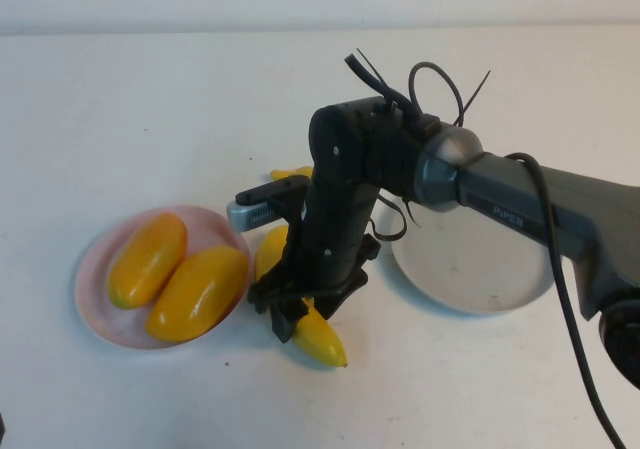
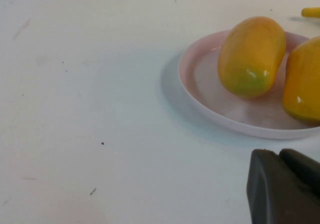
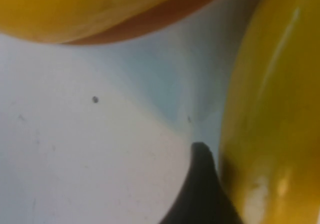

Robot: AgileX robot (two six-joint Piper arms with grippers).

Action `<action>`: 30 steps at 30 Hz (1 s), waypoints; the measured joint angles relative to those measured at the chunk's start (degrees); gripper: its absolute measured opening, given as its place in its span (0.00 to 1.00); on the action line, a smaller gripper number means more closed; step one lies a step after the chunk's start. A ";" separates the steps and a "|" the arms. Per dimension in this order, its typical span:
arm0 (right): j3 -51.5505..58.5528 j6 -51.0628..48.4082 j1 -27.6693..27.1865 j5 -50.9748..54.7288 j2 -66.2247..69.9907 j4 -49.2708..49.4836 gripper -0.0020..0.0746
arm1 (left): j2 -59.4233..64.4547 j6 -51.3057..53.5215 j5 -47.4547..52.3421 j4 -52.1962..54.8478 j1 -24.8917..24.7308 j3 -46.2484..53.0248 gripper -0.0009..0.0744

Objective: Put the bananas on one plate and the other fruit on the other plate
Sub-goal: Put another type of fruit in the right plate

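Observation:
Two mangoes lie side by side on the pink plate at the left. One banana lies on the table just right of that plate. My right gripper reaches down over it, with its fingers on either side and closing on it. In the right wrist view one fingertip is beside the banana, with a mango close by. The second banana shows only its tip behind the arm. The grey plate is at the right, with nothing showing on it. My left gripper is shut and empty near the pink plate.
The right arm's body and cables stretch across the middle of the table, over part of the grey plate. The white table is bare in front of and to the left of the pink plate.

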 joint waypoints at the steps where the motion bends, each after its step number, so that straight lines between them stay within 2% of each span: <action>1: 0.00 0.34 0.00 0.00 0.27 -0.08 0.60 | 0.00 0.00 0.00 0.00 0.00 0.00 0.01; 7: -0.13 1.29 0.00 0.00 0.68 -0.37 0.43 | 0.00 0.00 0.00 0.00 0.00 0.00 0.01; 19: -0.22 1.29 0.00 0.00 -1.02 -0.12 0.43 | 0.00 0.00 0.00 0.00 0.00 0.00 0.01; 26: -0.22 1.29 0.00 0.29 -7.08 0.08 0.43 | 0.00 0.00 0.00 0.00 0.00 0.00 0.01; 30: -0.22 1.29 0.00 0.41 -11.38 -3.17 0.43 | 0.00 0.00 0.00 0.00 0.00 0.00 0.01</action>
